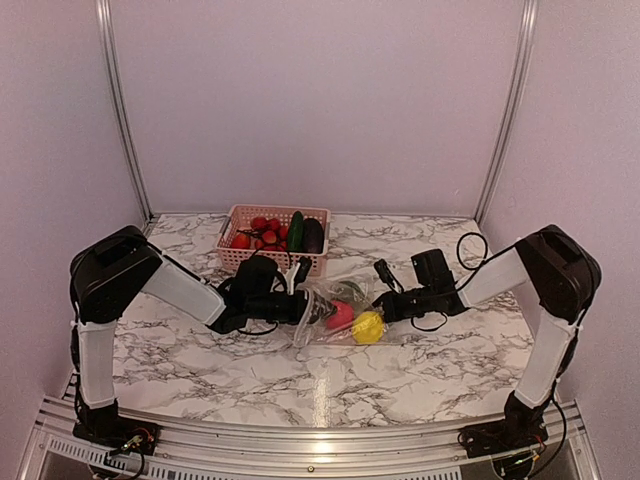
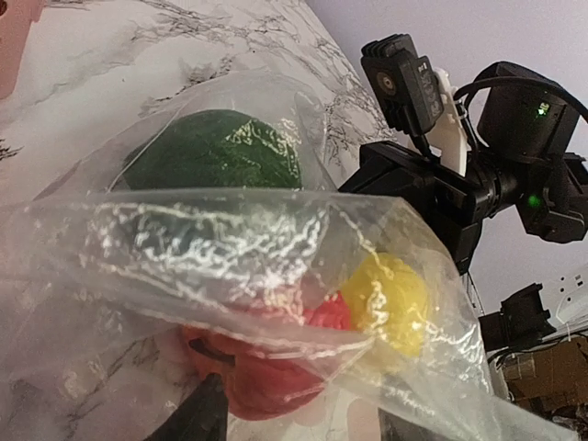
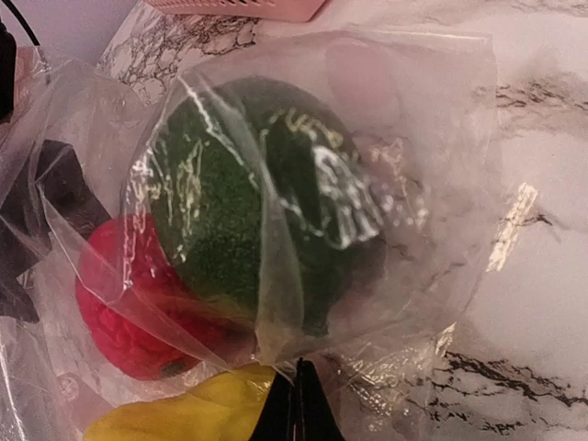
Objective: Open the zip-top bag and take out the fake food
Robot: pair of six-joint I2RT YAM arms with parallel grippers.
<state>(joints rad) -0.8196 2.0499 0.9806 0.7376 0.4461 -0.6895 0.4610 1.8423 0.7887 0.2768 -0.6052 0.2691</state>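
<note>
The clear zip-top bag (image 1: 333,299) lies on the marble table between my two grippers. Inside it are fake food pieces: a dark green one (image 2: 216,152), a yellow lemon (image 2: 386,299) and a red piece (image 2: 262,381). My left gripper (image 2: 294,424) is open at the bag's left end, its fingers apart on either side of the red piece, which sits at the bag's mouth. In the top view the left gripper (image 1: 315,308) meets the bag from the left. My right gripper (image 3: 299,386) is shut on a fold of the bag's plastic, beside the lemon (image 3: 184,413) and below the green piece (image 3: 248,211).
A pink slotted basket (image 1: 273,212) stands just behind the bag, holding a red round cluster (image 1: 262,232), a green cucumber (image 1: 296,230) and a purple eggplant (image 1: 314,236). The right arm (image 2: 432,184) fills the far side of the left wrist view. Walls close in the back and sides.
</note>
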